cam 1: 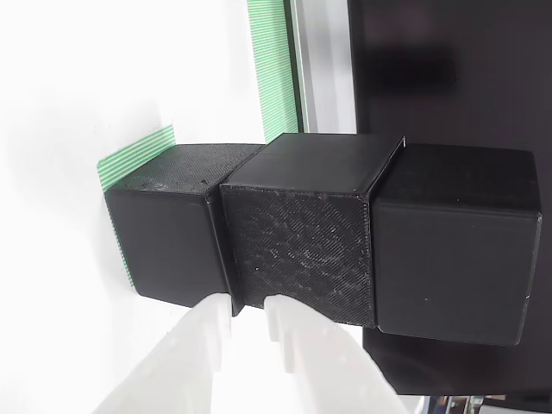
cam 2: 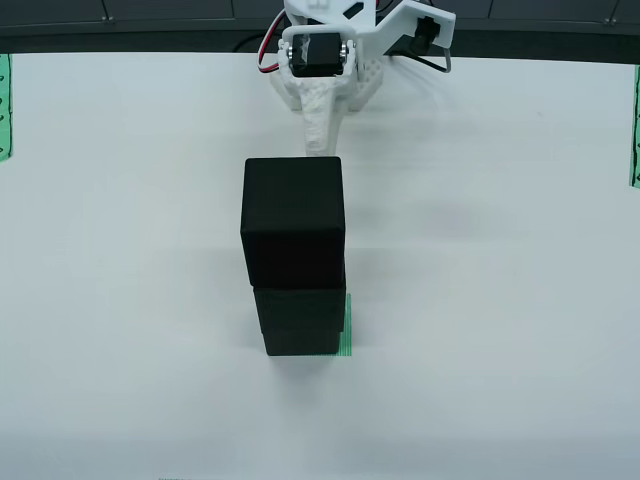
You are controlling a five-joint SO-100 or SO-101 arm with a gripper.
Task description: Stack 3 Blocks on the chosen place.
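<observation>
Three black blocks stand stacked on the chosen place [cam 2: 347,326], a green-striped patch that peeks out at the stack's right foot. Seen from above, the top block [cam 2: 293,220] sits over the middle block [cam 2: 300,303] and the bottom block [cam 2: 300,343]. The view that rides on the gripper shows the stack sideways: bottom block [cam 1: 168,237] against the patch [cam 1: 138,157], middle block [cam 1: 297,250] slightly twisted, top block [cam 1: 457,246]. My gripper [cam 2: 322,146] hangs just behind the stack. Its white fingers [cam 1: 203,341] are slightly apart, holding nothing, and the gripper [cam 1: 250,307] is clear of the blocks.
A long green-striped band [cam 1: 274,60] and a flat black panel [cam 1: 448,60] lie beyond the stack. From above, green bands mark the left edge [cam 2: 4,105] and right edge [cam 2: 635,130] of the white table. The arm's body [cam 2: 330,55] stands at the far side.
</observation>
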